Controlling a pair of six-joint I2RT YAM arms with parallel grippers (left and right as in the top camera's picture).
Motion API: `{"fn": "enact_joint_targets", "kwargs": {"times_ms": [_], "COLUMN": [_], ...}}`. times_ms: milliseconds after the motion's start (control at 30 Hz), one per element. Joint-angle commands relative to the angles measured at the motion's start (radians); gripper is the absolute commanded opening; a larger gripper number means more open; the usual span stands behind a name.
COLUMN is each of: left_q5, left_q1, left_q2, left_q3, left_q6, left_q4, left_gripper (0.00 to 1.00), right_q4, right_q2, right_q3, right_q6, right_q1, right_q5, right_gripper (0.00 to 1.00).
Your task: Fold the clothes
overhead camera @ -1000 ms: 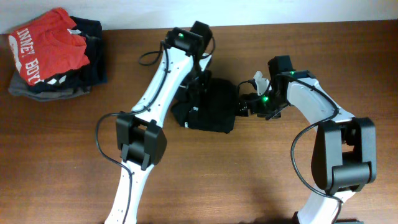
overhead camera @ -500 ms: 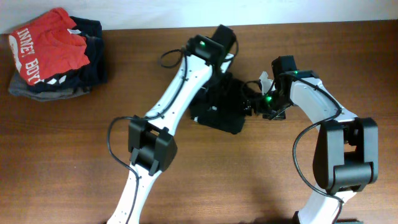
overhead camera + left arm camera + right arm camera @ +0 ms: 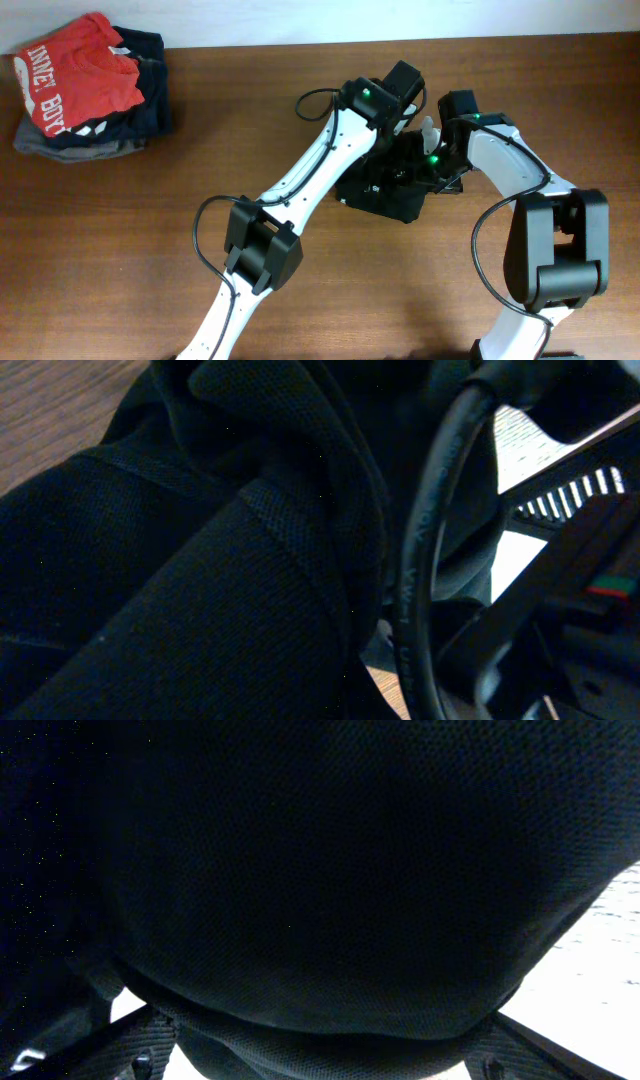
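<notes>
A black garment (image 3: 383, 190) lies bunched on the wooden table between the two arms. My left gripper (image 3: 400, 140) reaches over its far edge. In the left wrist view black cloth (image 3: 200, 580) fills the frame and hides the fingers, and the garment travels with this gripper. My right gripper (image 3: 428, 168) is at the garment's right edge. In the right wrist view its two fingers (image 3: 325, 1045) stand wide apart, with a thick fold of the black cloth (image 3: 330, 880) bulging between and above them.
A stack of folded clothes (image 3: 85, 90) with a red printed shirt on top sits at the far left corner. The right arm's cable (image 3: 425, 560) and housing are close to my left wrist. Bare wood lies in front of the arms.
My left arm has swung to the right, and the black garment has moved right with it, up against the right gripper. The right arm has hardly moved.
</notes>
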Motion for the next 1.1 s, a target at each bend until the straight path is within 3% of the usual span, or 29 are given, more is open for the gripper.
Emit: {"fn": "enact_joint_targets", "kwargs": {"times_ms": [0, 367, 533, 733, 867, 1067], "left_q5": [0.011, 0.015, 0.015, 0.019, 0.022, 0.042], "left_q1": [-0.029, -0.050, -0.050, -0.052, -0.056, -0.071], "left_q2": [-0.034, -0.034, -0.034, -0.034, -0.034, -0.031], "left_q3": [-0.003, -0.003, -0.003, -0.003, -0.003, -0.032], "left_q6": [-0.010, -0.010, -0.011, -0.014, -0.024, -0.052], "left_q4": [0.023, 0.031, 0.040, 0.053, 0.070, 0.131], "left_gripper": [0.12, 0.23, 0.23, 0.23, 0.28, 0.28], "right_q4": [-0.001, -0.015, -0.181, -0.329, -0.378, -0.393], "right_q2": [-0.007, -0.007, -0.008, -0.008, -0.008, -0.008], "right_q3": [-0.005, 0.007, 0.155, 0.328, 0.365, 0.364], "right_q6": [0.007, 0.008, 0.007, 0.007, 0.008, 0.007], "right_q1": [-0.002, -0.021, -0.100, -0.203, -0.259, -0.269], "right_q5": [0.007, 0.053, 0.222, 0.232, 0.232, 0.232], "right_gripper": [0.95, 0.95, 0.95, 0.97, 0.98, 0.99]}}
